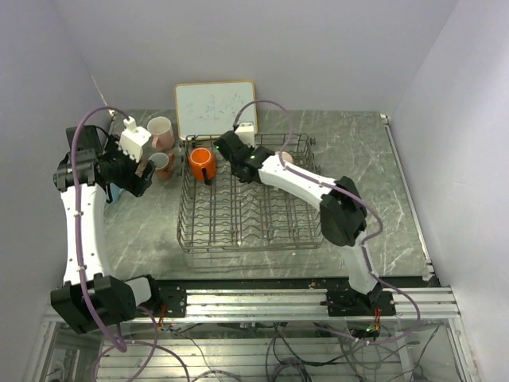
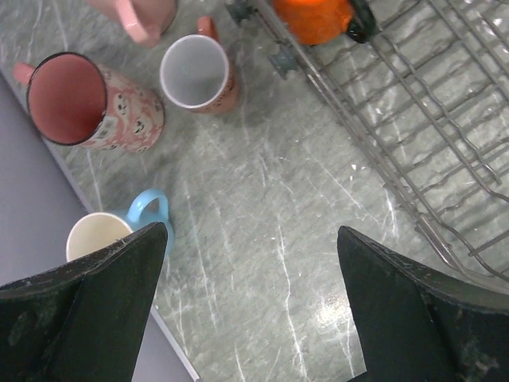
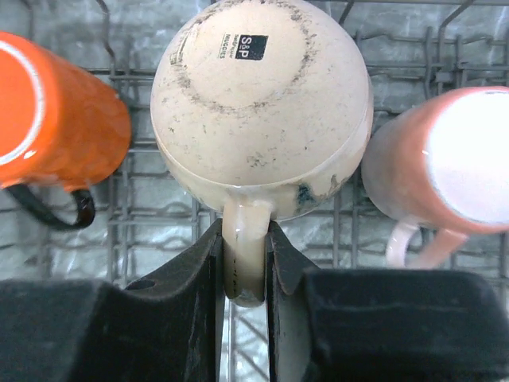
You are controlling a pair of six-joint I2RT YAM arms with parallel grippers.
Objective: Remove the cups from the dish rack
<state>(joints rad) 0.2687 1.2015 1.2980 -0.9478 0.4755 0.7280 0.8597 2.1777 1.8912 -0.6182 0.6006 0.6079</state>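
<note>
Beige ceramic fills the right wrist view. The beige mug [image 3: 262,103] sits in the dish rack [image 1: 238,227] with its underside turned to the camera. Its handle is pinched between the two fingers of the right claw [image 3: 243,235], which press in on either side of it. An orange mug [image 3: 56,111] with a dark handle lies just beside it in the rack. A salmon mug [image 3: 413,167] with a pale handle lies on its other side.

Seen from above, the right arm [image 1: 318,187] runs from its base at the near edge diagonally over the rack. Its elbow is raised above the rack's near right part, and its wrist reaches down near the middle of the far side.

The left arm [image 1: 79,223] climbs along the left side of the grey marble surface [image 1: 143,231], then folds and turns its wrist toward the rack. The left claw [image 2: 250,231] hangs above the surface just left of the rack, its fingers spread wide with nothing between them.

Four mugs stand on the surface outside the rack:
- a patterned pink mug [image 2: 87,107];
- a white-lined mug [image 2: 195,72] beside it;
- a plain pink mug [image 2: 139,16] at the frame's edge;
- a light blue mug [image 2: 147,211], partly hidden behind one finger.
</note>
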